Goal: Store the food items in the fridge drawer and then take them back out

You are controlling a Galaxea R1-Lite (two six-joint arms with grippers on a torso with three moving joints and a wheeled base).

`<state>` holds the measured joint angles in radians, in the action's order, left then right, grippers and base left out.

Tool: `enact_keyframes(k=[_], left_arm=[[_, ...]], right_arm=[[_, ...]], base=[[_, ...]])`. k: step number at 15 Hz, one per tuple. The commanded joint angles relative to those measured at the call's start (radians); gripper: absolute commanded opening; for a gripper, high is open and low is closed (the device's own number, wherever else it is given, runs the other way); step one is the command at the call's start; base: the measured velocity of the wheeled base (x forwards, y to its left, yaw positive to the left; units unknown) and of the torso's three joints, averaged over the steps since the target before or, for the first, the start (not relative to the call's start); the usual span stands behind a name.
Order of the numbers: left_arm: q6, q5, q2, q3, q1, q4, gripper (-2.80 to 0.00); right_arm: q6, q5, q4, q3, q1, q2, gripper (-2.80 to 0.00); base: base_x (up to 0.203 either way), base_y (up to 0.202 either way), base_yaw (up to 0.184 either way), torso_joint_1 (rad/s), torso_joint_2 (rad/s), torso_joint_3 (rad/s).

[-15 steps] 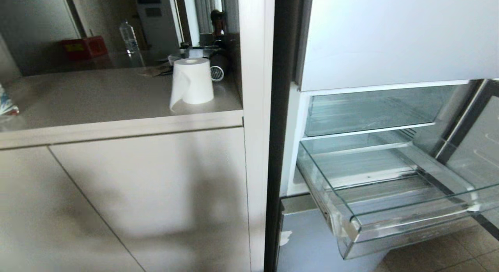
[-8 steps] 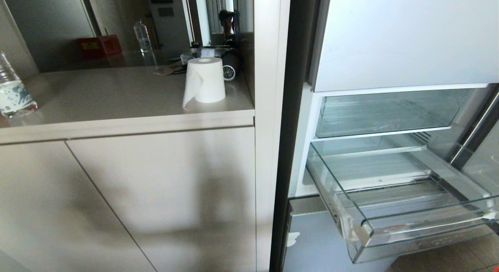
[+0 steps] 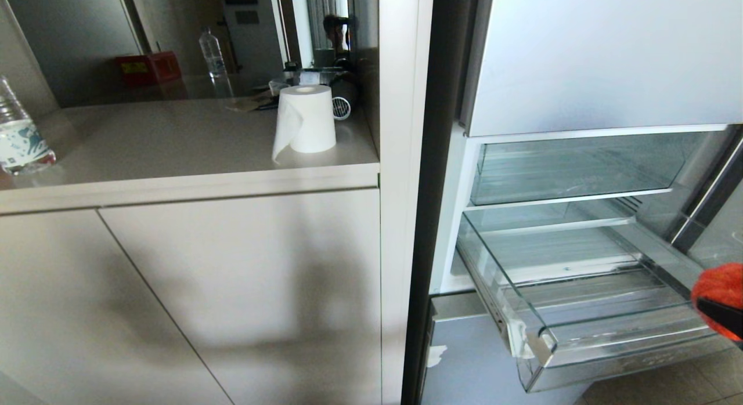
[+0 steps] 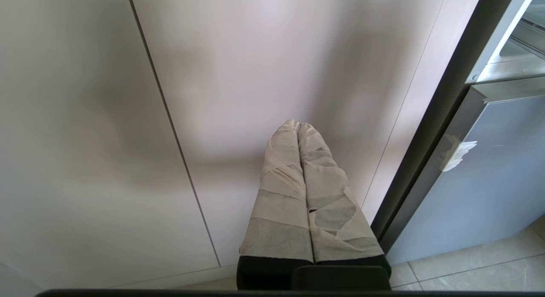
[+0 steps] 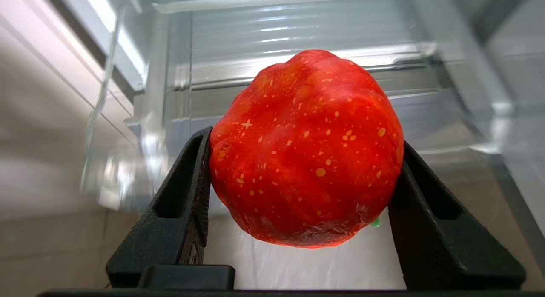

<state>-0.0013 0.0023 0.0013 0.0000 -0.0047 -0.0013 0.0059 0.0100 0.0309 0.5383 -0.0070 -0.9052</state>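
Kitchen: your fridge drawer (image 3: 580,312) stood pulled out, nothing in it.
R gripper (image 5: 304,178): clamped on food item (image 5: 306,150), drawer ahead and below.
L gripper (image 4: 298,131): fingers together, parked by cabinet (image 4: 127,118).

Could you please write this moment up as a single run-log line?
right gripper: shut on red food item, near fridge drawer | drawer: pulled out, nothing seen inside | left gripper: shut, holding nothing, facing cabinet door

Beige countertop (image 3: 174,138), paper roll (image 3: 305,123) standing on it, water bottle (image 3: 20,138) at its left end
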Motion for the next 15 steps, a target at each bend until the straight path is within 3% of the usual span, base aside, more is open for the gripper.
enact_keyframes(k=[1,7,13,14,15], left_arm=[[0.000,-0.001,0.000,0.000,0.000,0.000,-2.80],[0.000,0.000,0.000,0.000,0.000,0.000,-2.80],[0.000,0.001,0.000,0.000,0.000,0.000,-2.80],[0.000,0.000,0.000,0.000,0.000,0.000,-2.80],[0.000,0.001,0.000,0.000,0.002,0.000,-2.80]], right_arm=[[0.016,0.002,-0.007,0.115,-0.001,-0.283,-2.80],[0.148,0.033,-0.021,0.420,-0.003,-0.767,-2.80],[0.175,0.053,-0.017,0.574,-0.002,-0.963,-2.80],[0.175,0.053,-0.017,0.577,-0.002,-0.965,0.00],[0.175,0.053,-0.017,0.578,-0.002,-0.972,0.00]], base=[[0.000,0.000,0.000,0.000,0.00,0.000],[0.000,0.000,0.000,0.000,0.00,0.000],[0.000,0.000,0.000,0.000,0.00,0.000],[0.000,0.000,0.000,0.000,0.00,0.000],[0.000,0.000,0.000,0.000,0.00,0.000]])
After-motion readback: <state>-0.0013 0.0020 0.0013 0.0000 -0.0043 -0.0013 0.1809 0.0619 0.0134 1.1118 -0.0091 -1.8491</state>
